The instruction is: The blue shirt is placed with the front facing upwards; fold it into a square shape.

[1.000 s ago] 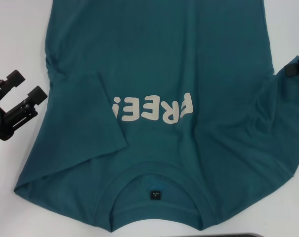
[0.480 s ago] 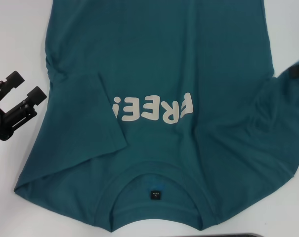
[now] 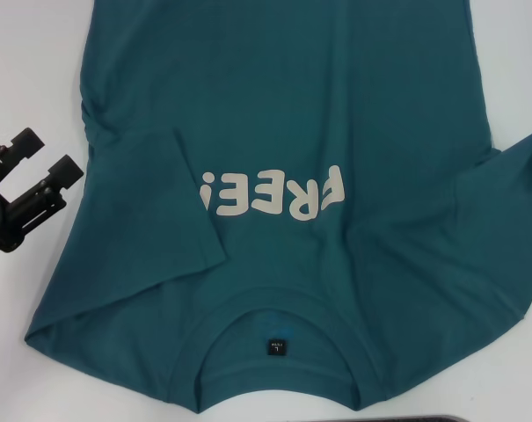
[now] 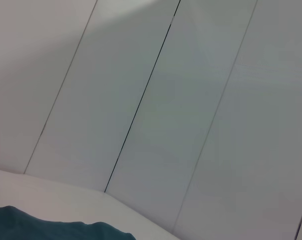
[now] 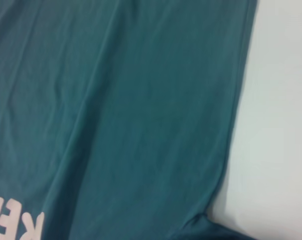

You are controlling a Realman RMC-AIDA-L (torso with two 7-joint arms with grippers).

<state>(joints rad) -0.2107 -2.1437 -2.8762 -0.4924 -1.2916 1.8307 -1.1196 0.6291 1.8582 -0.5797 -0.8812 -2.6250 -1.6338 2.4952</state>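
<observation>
The large dark teal-blue cotton T-shirt (image 3: 309, 132) lies spread front-up on the white table (image 3: 28, 79), filling most of the head view from the top edge down to the bottom. Its ribbed round collar (image 3: 279, 338) sits at the lower centre of the frame, with a small dark neck label (image 3: 276, 346) inside it, and the off-white "FREE!" lettering (image 3: 272, 193) reads upside down across the middle. The sleeve at the left of the frame is folded inward over the chest, its straight hem running down from the middle left toward the lettering. The other sleeve spreads out toward the right edge of the frame.

The left gripper (image 3: 50, 154), black, hangs over bare table at the middle left edge of the frame, just beside the shirt's side and apart from the cloth. Its two fingers (image 3: 68, 170) stand spread with nothing between them.

The left wrist view shows pale wall panels and only a sliver of the shirt at its bottom left corner. The right wrist view looks down on the shirt's body, its side hem and bare table beside it. The right gripper itself appears in none of the views.
</observation>
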